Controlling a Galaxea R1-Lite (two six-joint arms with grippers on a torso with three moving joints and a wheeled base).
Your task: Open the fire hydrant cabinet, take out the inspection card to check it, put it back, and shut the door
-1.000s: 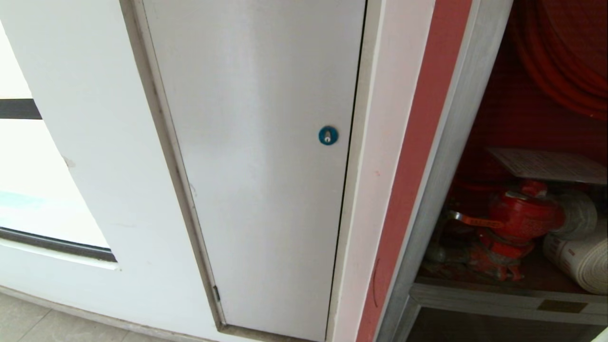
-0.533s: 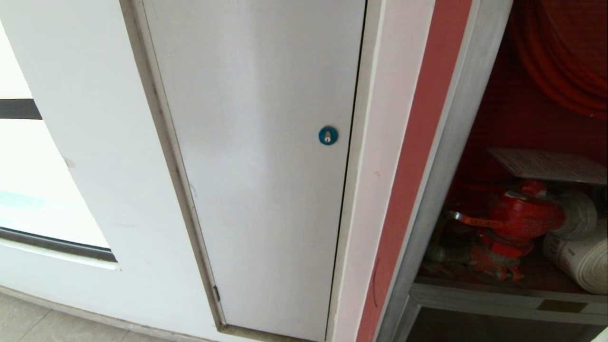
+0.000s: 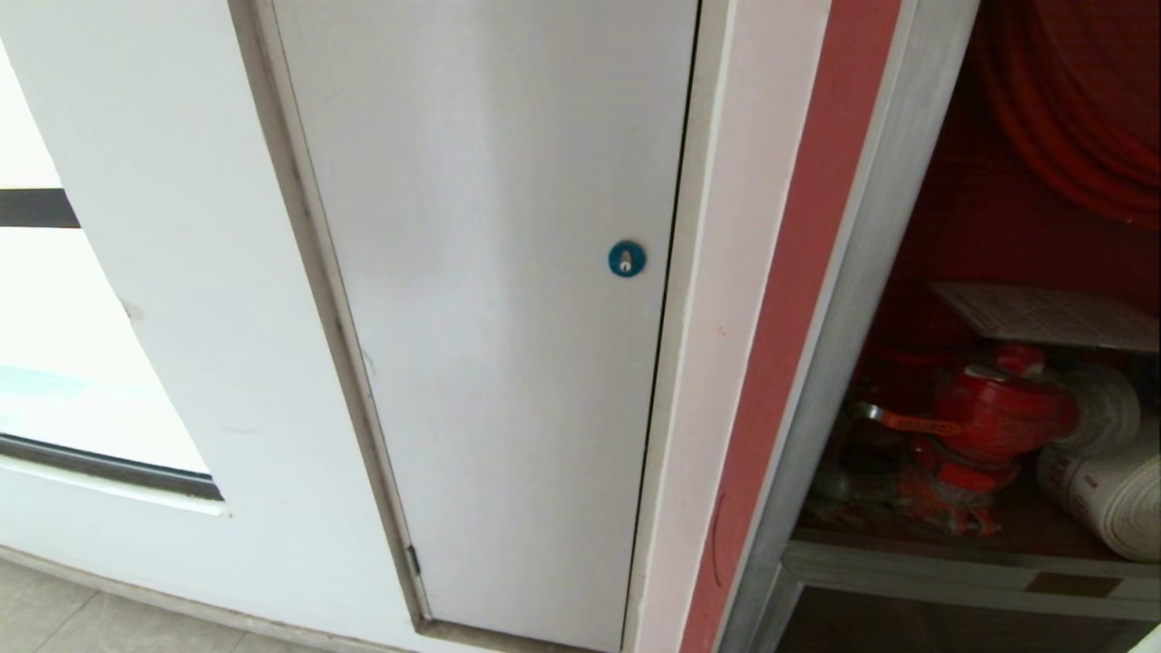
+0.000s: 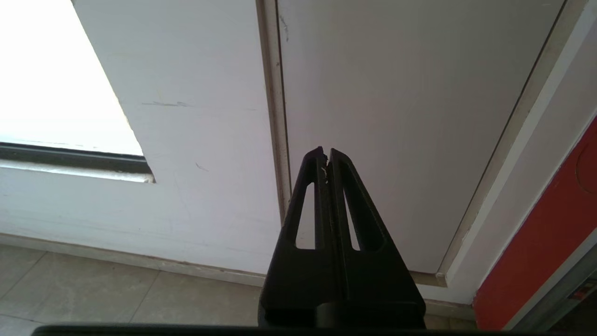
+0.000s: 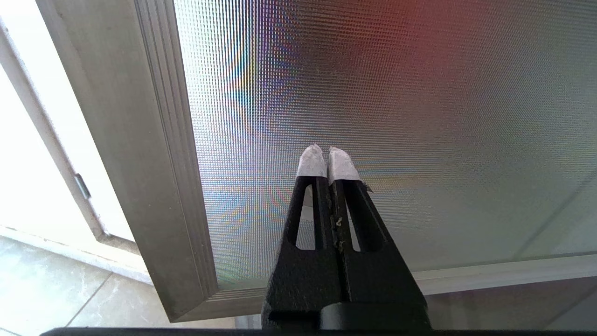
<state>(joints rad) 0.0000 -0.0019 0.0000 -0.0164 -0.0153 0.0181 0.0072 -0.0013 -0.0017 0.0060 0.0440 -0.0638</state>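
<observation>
— Claw check first: the left claw [image 4: 325, 151] has its two black fingers pressed together with nothing between them, and it points at the plain grey-white door [image 3: 490, 299], close to that door's frame edge.

— And the other one?

— Right claw [image 5: 325, 149] is pressed together too, empty, its white-taped fingertips [image 5: 311, 162] facing the textured glass of the door [image 5: 396, 116], which has a brushed silver frame and a red glow showing through the pane. Whether the tips touch the glass, I cannot tell.

— Where is the fire hydrant cabinet?

— In the head view, the fire hydrant cabinet [image 3: 848, 299] sits at 3 o'clock from the grey-white door, and it stands open: a silver brushed-metal frame, a red interior.

— What's inside?

— Red hose coils [image 3: 1079, 118] at about 1 o'clock in that view, a red valve [image 3: 989, 408] lower down on the shelf, and a rolled white hose [image 3: 1102, 490] at the valve's 3 to 4 o'clock.

— The inspection card?

— The inspection card [image 3: 1043, 316] lies nearly flat inside the cabinet, at 12 o'clock just above the valve: a white sheet with faint print, too small to read.

— Anything else?

— A round blue lock [image 3: 627, 259] sits near the grey-white door's 3 o'clock edge.
</observation>
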